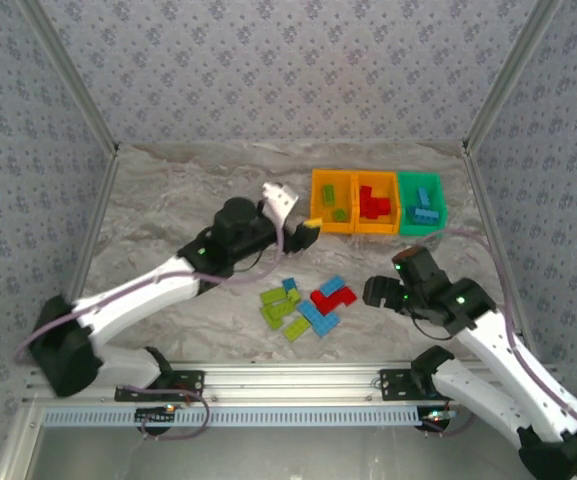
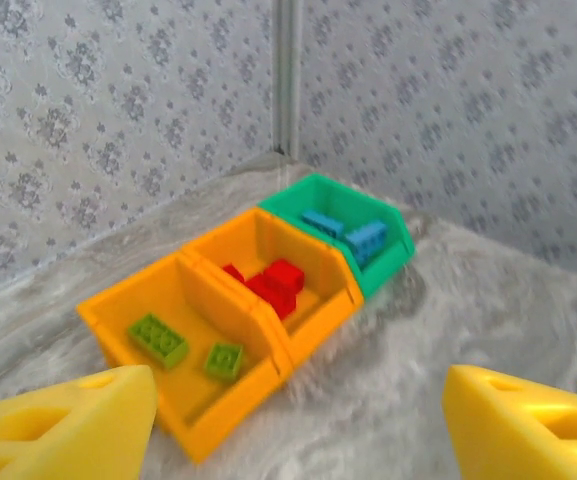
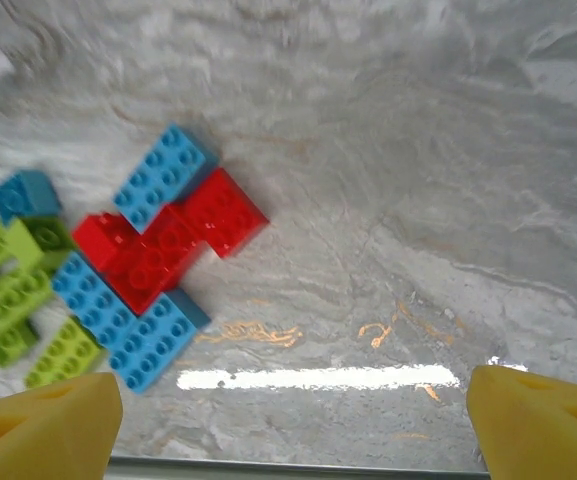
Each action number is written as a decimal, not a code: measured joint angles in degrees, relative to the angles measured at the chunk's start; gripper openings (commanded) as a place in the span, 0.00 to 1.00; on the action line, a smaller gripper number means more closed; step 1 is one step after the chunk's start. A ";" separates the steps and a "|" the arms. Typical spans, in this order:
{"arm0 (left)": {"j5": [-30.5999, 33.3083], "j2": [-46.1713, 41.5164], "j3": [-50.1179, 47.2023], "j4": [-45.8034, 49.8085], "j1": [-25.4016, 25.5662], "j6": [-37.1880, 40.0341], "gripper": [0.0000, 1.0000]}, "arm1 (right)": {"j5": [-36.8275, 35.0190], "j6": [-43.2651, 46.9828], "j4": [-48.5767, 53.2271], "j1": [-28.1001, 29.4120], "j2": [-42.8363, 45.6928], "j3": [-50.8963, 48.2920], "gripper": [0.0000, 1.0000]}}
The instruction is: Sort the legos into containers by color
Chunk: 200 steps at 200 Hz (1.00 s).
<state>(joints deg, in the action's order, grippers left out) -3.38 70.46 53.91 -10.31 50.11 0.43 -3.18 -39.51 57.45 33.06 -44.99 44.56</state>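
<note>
From above, the loose bricks [image 1: 306, 305] lie on the desk [image 1: 168, 200] between the arms, well short of the three bins [image 1: 376, 231]. Left wrist: the left claw [image 2: 298, 420] gapes empty before the bins, fingers cut off. Right wrist: the right claw [image 3: 293, 425] is wide and empty above the loose bricks.
</note>
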 measured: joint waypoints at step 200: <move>-4.79 -35.17 -14.88 40.37 4.46 25.99 0.99 | -6.36 9.75 -29.49 10.27 -38.53 -2.62 0.50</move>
<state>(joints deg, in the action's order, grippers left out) -8.16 35.29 39.03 30.06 54.57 26.41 -9.54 -29.76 27.97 43.33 -83.53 41.93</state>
